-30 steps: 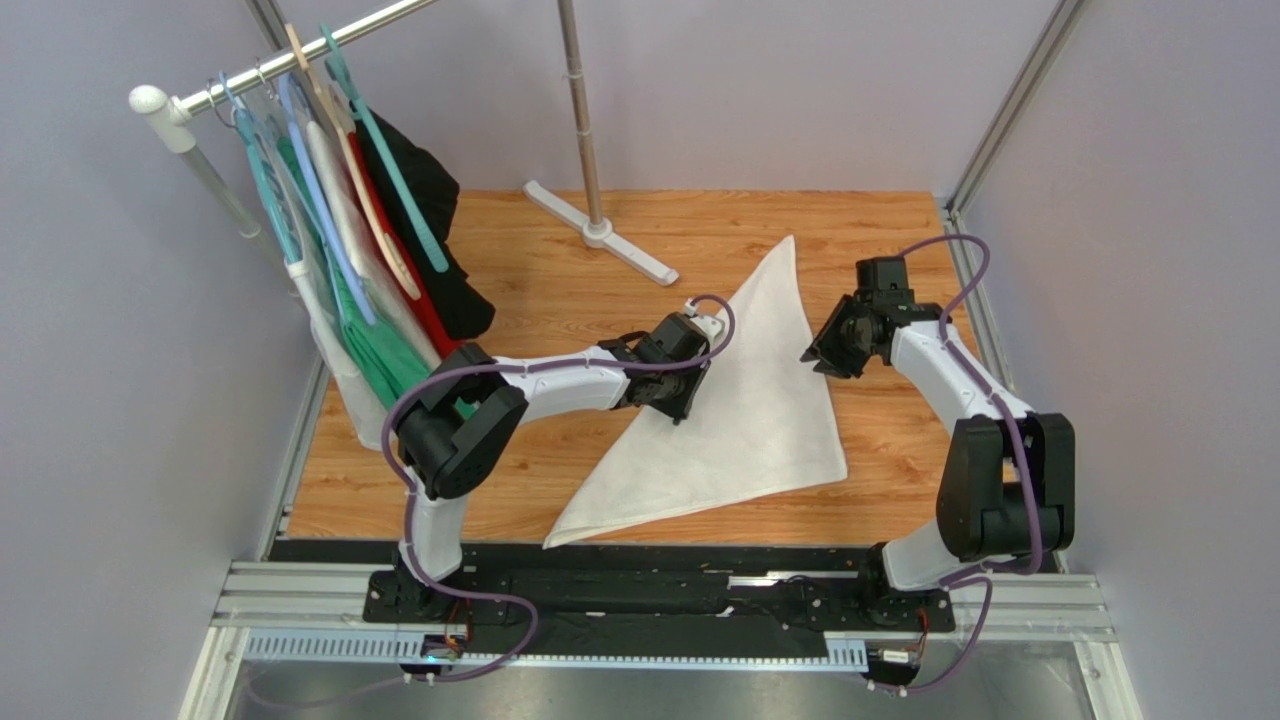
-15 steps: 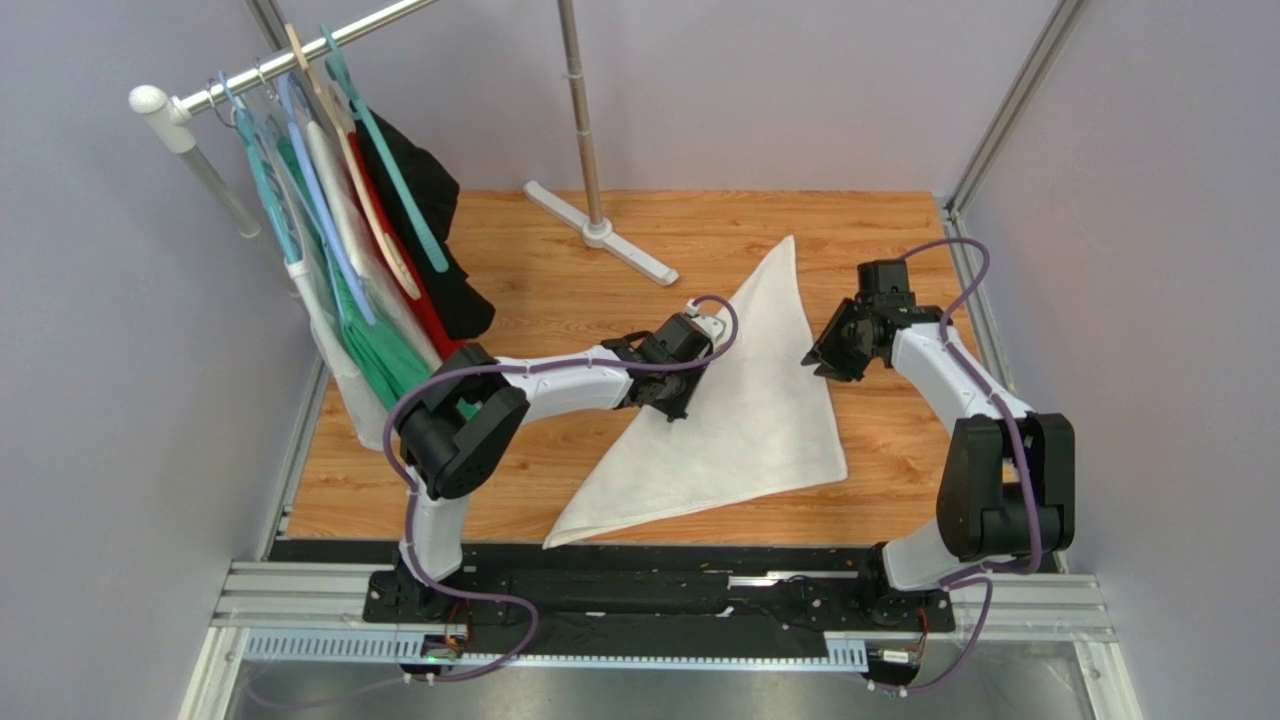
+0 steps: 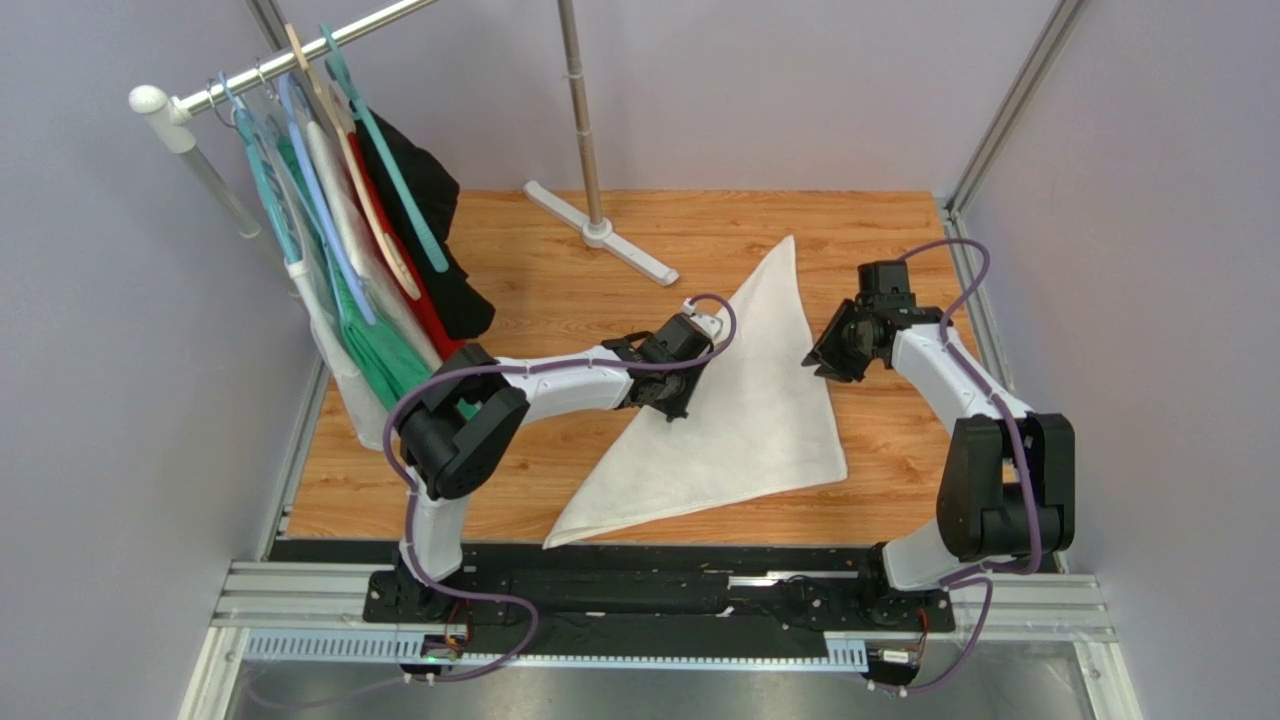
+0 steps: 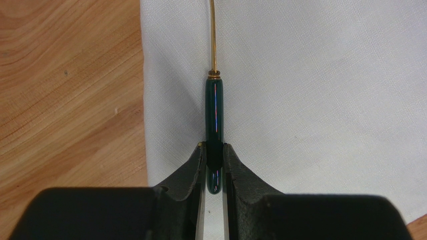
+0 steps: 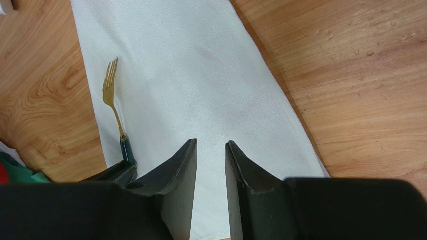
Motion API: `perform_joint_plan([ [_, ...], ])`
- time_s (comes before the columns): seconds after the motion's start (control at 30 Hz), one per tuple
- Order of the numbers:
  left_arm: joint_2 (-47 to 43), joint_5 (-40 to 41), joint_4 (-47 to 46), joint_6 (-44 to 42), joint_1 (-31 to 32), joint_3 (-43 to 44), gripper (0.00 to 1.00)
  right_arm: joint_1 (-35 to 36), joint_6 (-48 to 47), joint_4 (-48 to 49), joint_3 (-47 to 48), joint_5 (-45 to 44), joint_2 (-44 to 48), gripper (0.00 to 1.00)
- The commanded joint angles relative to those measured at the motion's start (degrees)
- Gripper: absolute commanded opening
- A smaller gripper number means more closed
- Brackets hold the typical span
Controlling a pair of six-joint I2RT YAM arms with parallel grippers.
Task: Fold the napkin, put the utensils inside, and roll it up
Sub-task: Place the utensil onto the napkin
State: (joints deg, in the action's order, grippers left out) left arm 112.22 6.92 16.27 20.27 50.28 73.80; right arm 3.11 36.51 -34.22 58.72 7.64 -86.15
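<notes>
One napkin (image 3: 744, 413), folded to a triangle, lay on the one tabletop (image 3: 549, 278), toward three o'clock of centre. The left jaws — clamped on the green handle of the single fork (image 4: 214, 112) at the cloth's nine o'clock edge — could rumple the fold if they dragged low; the slim glossy handle might also twist loose. The right jaws hung parted, empty, at the napkin's two o'clock. Two pairs of jaws in all; one utensil seen.

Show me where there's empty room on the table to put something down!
Bare table shows between the napkin and the right arm, and along the near edge left of the napkin's tip. The far right corner is bare too. Crowded: the napkin's left edge, where the left gripper pinches the fork, and the hanging clothes.
</notes>
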Motion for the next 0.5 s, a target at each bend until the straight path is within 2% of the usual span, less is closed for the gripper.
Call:
perform_joint_plan([
  [0.0, -0.60, 2.22, 2.54, 0.82, 0.34, 0.29, 0.04, -0.48, -0.92, 2.31, -1.15, 0.36, 1.95, 0.30],
  [0.47, -0.25, 2.66, 2.10, 1.96, 0.34, 0.38, 0.02, -1.36, -1.44, 2.05, -2.73, 0.18, 3.79, 0.30],
])
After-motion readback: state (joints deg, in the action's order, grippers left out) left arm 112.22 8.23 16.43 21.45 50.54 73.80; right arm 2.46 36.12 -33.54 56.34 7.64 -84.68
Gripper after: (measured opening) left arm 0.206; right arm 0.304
